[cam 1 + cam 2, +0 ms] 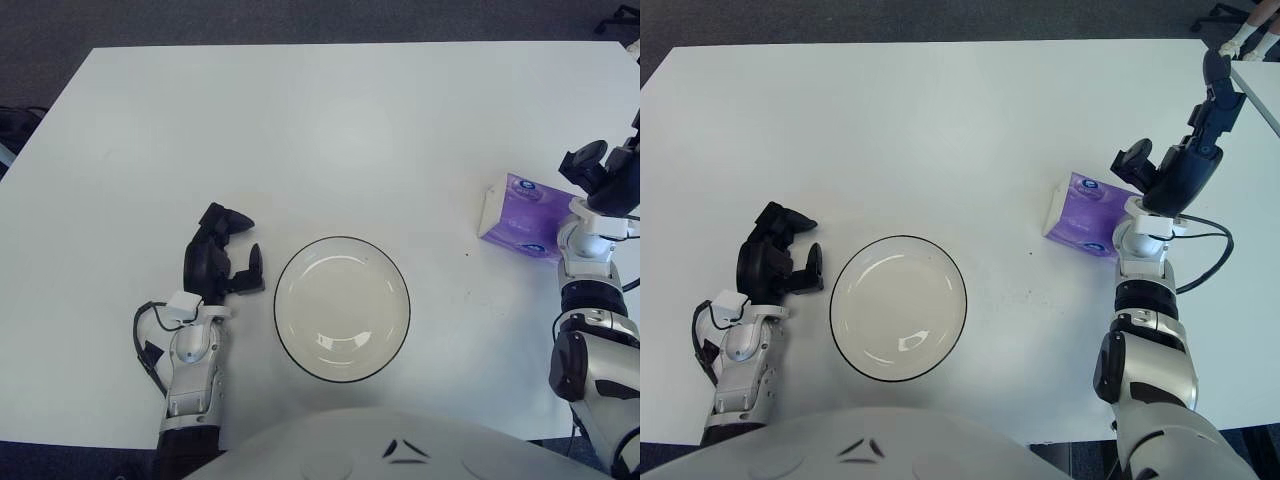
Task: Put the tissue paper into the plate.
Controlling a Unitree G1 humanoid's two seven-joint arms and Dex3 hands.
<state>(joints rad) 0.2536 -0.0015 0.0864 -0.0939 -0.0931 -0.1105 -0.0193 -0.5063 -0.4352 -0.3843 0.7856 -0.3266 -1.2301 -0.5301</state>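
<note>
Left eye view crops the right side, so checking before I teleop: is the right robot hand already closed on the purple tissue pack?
Observer: No. The right eye view shows the whole right robot hand: fingers spread, one reaching toward the table's far right corner, none wrapped round the purple plastic tissue pack.
Operator: Touching it?
Observer: Cannot tell. A short black finger shows over the pack's far right edge.
Operator: Anything right of the arm?
Observer: A black cable loops out from the wrist over the white table. The left robot hand is idle, left of the black-rimmed white plate.
</note>
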